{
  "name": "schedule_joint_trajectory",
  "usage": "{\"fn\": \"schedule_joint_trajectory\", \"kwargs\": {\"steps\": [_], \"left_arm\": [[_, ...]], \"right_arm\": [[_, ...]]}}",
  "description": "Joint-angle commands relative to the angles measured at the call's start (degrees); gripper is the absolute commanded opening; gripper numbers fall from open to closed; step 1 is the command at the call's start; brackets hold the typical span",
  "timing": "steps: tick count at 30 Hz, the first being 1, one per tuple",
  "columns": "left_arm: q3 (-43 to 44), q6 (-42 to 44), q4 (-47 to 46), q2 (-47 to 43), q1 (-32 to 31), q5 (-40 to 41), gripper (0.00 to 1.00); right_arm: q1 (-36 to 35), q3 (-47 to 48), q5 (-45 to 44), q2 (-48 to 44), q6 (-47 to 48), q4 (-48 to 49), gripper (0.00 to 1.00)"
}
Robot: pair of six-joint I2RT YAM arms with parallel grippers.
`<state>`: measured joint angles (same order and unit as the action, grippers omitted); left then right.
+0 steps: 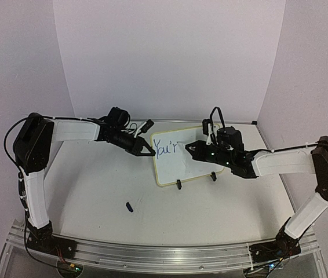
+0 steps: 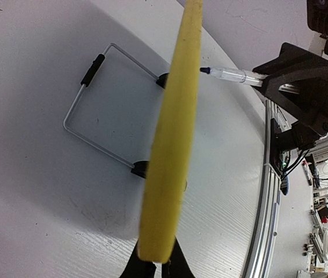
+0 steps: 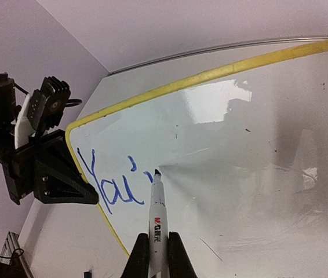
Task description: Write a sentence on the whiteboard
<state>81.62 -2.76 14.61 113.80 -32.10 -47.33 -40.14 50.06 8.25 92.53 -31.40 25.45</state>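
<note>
The whiteboard point(image 1: 186, 164) stands tilted on two black clip feet at mid-table, its yellow rim point(image 2: 172, 145) edge-on in the left wrist view. My left gripper point(image 1: 151, 152) point(image 2: 157, 263) is shut on the board's left edge. The sentence point(image 1: 165, 146) point(image 3: 109, 185) reads "You'" in blue with a fresh stroke beside it. My right gripper point(image 1: 190, 147) point(image 3: 157, 255) is shut on a white marker point(image 3: 157, 217) point(image 2: 230, 74). Its blue tip touches the board just right of the apostrophe.
A small dark blue marker cap point(image 1: 130, 207) lies on the table in front of the board. A wire stand point(image 2: 94, 116) props the board from behind. An aluminium rail point(image 1: 164, 252) runs along the near edge. White backdrop walls enclose the table.
</note>
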Motion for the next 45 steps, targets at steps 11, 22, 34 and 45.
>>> {"fn": "schedule_joint_trajectory", "kwargs": {"steps": [11, 22, 34, 45], "left_arm": [[1.3, 1.4, 2.1, 1.2, -1.0, 0.5, 0.0], [1.3, 1.4, 2.1, 1.3, -1.1, 0.6, 0.0], [1.3, 1.5, 2.3, 1.3, -1.1, 0.7, 0.0], [1.4, 1.5, 2.3, 1.3, -1.2, 0.6, 0.0]], "right_arm": [[0.3, -2.6, -0.3, -2.2, -0.4, 3.4, 0.0], [0.5, -1.5, -0.2, 0.3, -0.7, 3.3, 0.0], [0.8, -2.8, -2.8, -0.2, -2.0, 3.0, 0.0], [1.3, -3.2, -5.1, -2.4, -1.3, 2.9, 0.0]]}}
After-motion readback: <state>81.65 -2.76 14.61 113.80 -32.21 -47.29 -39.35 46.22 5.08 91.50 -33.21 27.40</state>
